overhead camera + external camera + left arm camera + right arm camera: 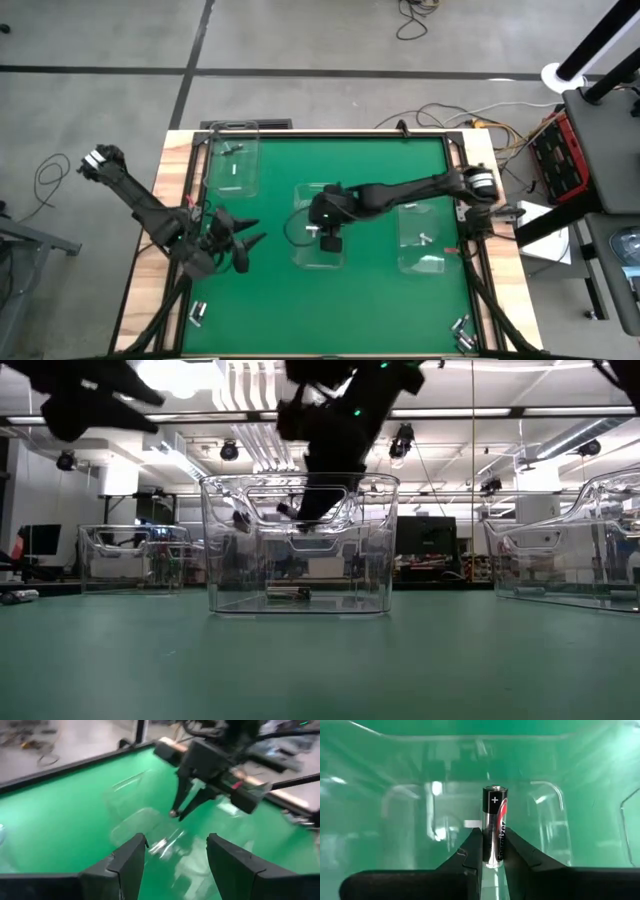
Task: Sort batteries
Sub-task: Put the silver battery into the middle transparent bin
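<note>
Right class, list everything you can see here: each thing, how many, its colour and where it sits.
Bins: three, clear; top-left, centre, right of mat.
Held battery: one, silver and black; between the right gripper's fingers, over the centre bin.
Loose batteries: several, silvery; bottom-left and bottom-right corners, more inside the bins.
Mat: one, green; covers table.
Left gripper: open, left of the centre bin.
Right gripper: shut on the held battery.

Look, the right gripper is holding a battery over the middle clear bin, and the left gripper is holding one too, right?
Not quite. The right gripper does hold a battery over the middle bin, but the left wrist view shows the left gripper open and empty.
</note>
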`<action>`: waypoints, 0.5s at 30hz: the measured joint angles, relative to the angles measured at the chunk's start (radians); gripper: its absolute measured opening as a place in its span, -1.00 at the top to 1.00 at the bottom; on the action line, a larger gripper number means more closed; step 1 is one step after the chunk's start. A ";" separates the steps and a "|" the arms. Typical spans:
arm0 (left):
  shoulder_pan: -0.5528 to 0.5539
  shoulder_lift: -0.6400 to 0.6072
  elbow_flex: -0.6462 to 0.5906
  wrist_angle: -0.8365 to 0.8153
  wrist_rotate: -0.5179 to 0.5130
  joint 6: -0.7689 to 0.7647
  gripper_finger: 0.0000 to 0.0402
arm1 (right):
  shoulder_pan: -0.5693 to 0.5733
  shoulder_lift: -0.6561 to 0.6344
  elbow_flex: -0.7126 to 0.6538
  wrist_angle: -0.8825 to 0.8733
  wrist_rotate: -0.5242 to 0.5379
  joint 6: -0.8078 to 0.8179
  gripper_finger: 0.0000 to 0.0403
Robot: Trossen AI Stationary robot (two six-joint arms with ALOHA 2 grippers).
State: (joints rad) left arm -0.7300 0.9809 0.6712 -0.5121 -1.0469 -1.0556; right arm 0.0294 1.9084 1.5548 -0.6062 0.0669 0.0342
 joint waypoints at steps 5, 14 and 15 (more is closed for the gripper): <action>0.000 0.005 0.000 -0.125 0.018 -0.090 0.05 | -0.023 0.118 0.117 -0.103 0.000 -0.021 0.80; -0.001 0.060 0.000 -0.145 0.133 -0.153 0.05 | -0.023 0.234 0.159 -0.100 -0.015 -0.053 0.80; -0.001 0.064 0.000 -0.151 0.143 -0.156 0.05 | -0.023 0.240 0.159 -0.098 -0.014 -0.053 0.80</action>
State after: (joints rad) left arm -0.7311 1.0453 0.6712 -0.6632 -0.9035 -1.2117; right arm 0.0063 2.1489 1.7139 -0.7042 0.0530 -0.0189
